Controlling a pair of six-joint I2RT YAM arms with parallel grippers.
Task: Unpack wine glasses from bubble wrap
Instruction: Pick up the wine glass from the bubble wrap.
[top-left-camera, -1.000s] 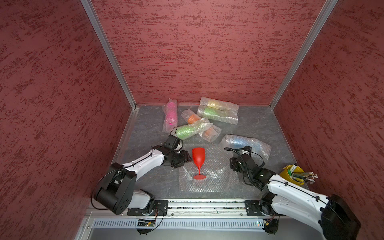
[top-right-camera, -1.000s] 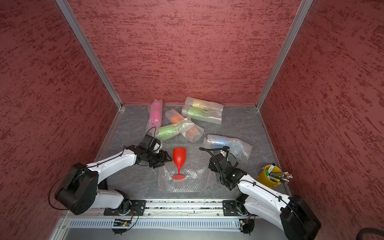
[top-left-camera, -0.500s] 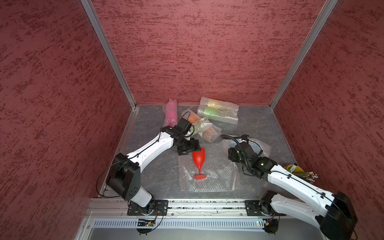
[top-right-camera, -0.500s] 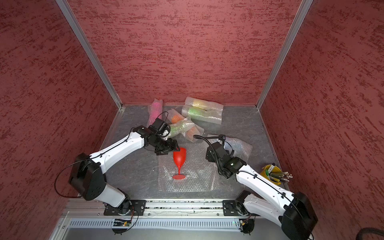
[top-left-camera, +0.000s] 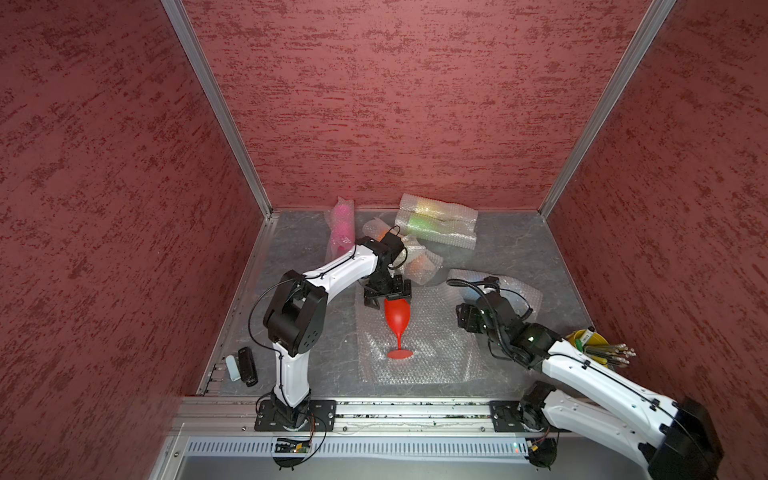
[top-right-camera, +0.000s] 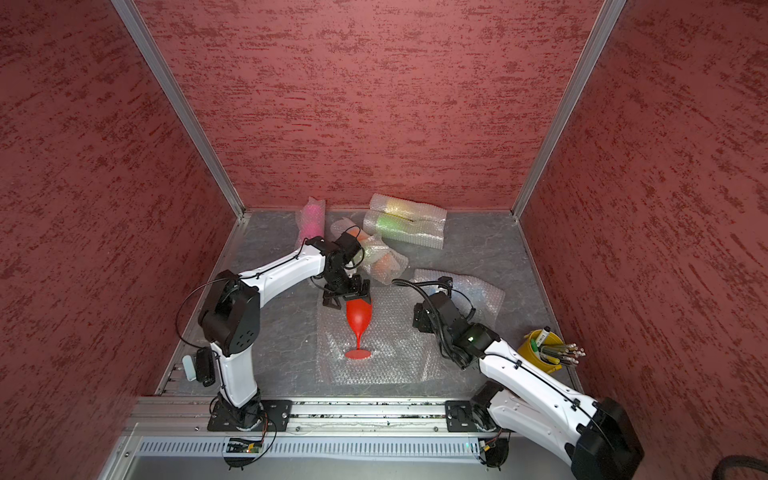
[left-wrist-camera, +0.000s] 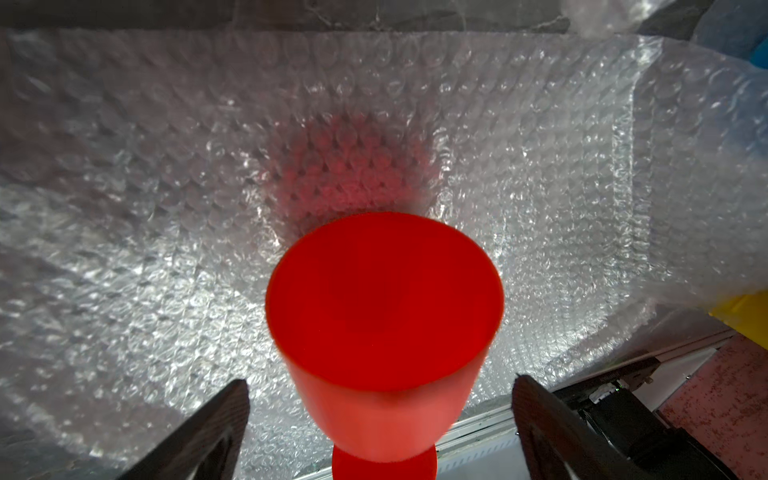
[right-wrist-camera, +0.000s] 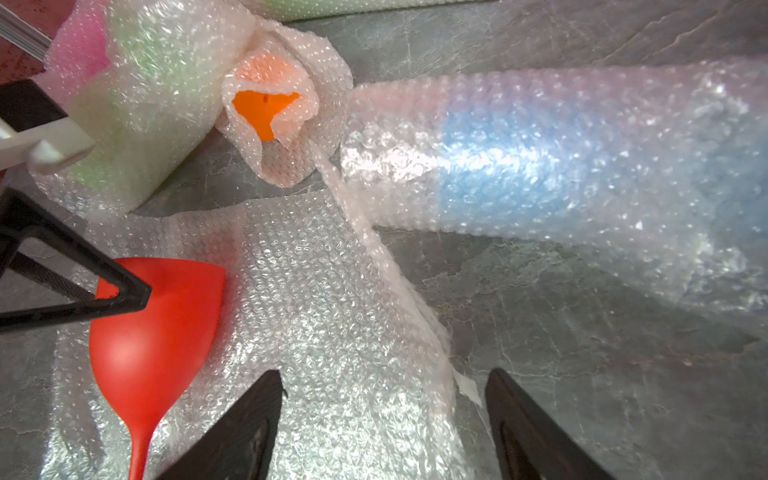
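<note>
A red wine glass (top-left-camera: 397, 316) (top-right-camera: 359, 318) stands upright on a flat sheet of bubble wrap (top-left-camera: 432, 345) (right-wrist-camera: 332, 311). My left gripper (top-left-camera: 388, 296) (left-wrist-camera: 380, 384) hangs open at the bowl's rim, a finger on each side and clear of it. My right gripper (top-left-camera: 463, 318) (right-wrist-camera: 383, 374) is open and empty, low over the sheet's right edge. Just beyond it lies a blue glass in a bubble wrap sleeve (right-wrist-camera: 519, 166) (top-right-camera: 486, 295). Further back lie wrapped pink (top-left-camera: 343, 226), orange (right-wrist-camera: 266, 108), green and yellow (top-left-camera: 436, 226) glasses.
A yellow cup of utensils (top-left-camera: 594, 345) stands at the right wall, beside my right arm. A small black device (top-left-camera: 247, 365) lies at the front left. Red walls close in three sides, and a metal rail (top-left-camera: 395, 405) runs along the front.
My left arm swung from the glass's left side to behind its bowl, and its jaws widened. My right arm rose a little. The red glass stayed put.
</note>
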